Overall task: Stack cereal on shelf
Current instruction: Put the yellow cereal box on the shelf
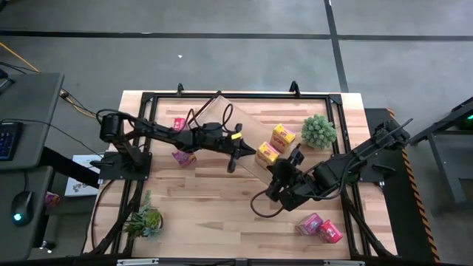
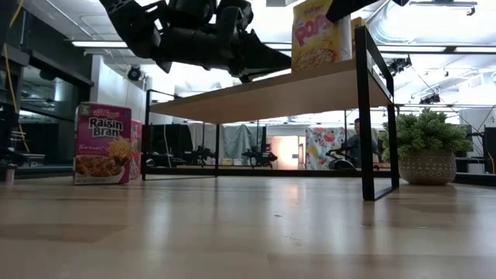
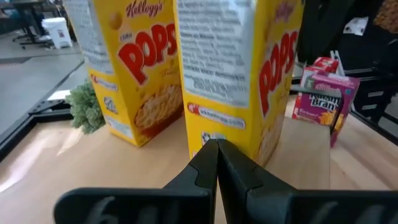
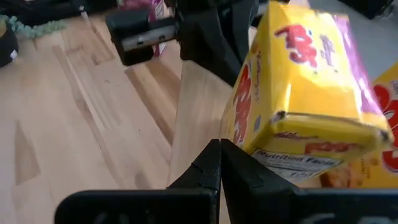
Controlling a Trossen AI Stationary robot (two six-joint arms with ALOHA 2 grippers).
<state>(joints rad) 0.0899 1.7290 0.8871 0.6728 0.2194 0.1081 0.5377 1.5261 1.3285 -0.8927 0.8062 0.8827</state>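
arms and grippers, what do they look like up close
Both arms are dark, nearly black, built of slim jointed segments with thin black cables looping beside them. The left arm carries a small yellow marking near its wrist. The left gripper and right gripper each end in two matte black fingers tapering to a wedge, mounted on a broad black crossbar.

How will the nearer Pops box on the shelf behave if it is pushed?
The Pops box stands tall and narrow, so it would probably tip. It is thin cardboard, likely light. On the smooth shelf a low push may slide it.
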